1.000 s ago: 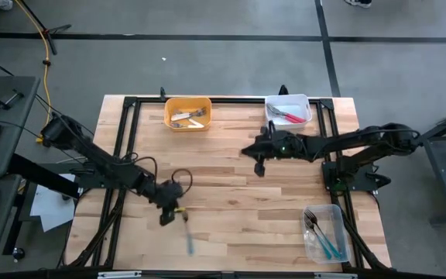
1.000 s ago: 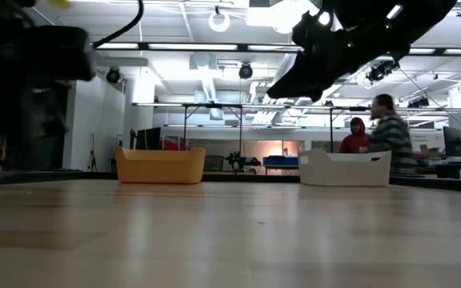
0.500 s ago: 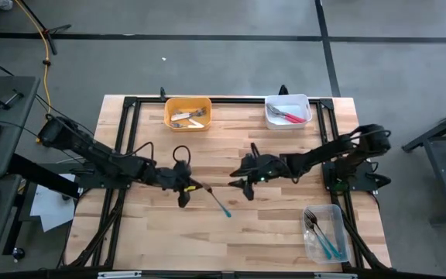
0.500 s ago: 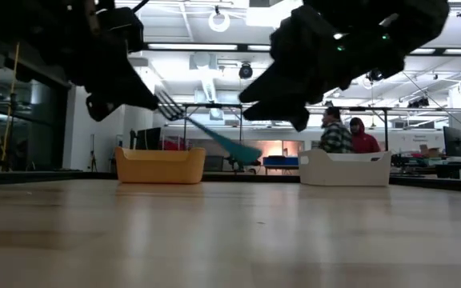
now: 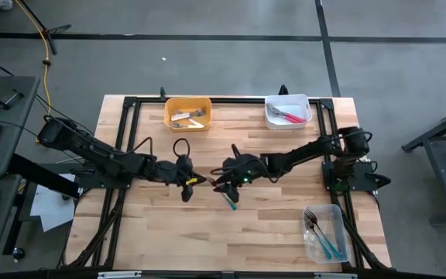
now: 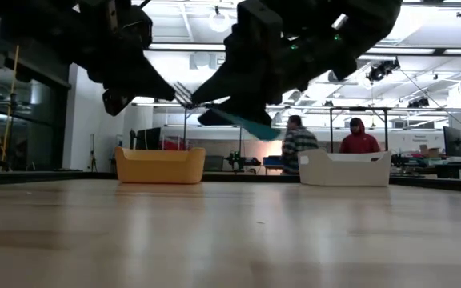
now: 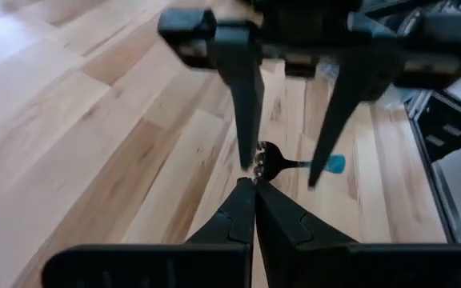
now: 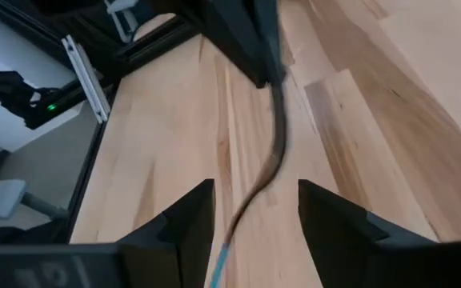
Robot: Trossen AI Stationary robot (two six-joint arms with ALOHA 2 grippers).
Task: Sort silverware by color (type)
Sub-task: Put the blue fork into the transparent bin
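A teal fork [image 5: 227, 195] is held up over the middle of the bench [image 5: 285, 225] by its metal head, pinched tight in the left hand [image 5: 200, 181]. The right hand [image 5: 221, 186] is spread wide around the fork's handle, with a finger [image 7: 246, 96] on each side.

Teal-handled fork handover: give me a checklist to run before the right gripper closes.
1. Left gripper shut on the teal-handled metal fork, at its head: ok.
2. Right gripper open: ok.
3. Fork's shaft lies between the right fingers: ok.
4. Fork held clear of the wooden table: ok.
5. Clear plastic bin holding teal forks within right arm's reach: ok.
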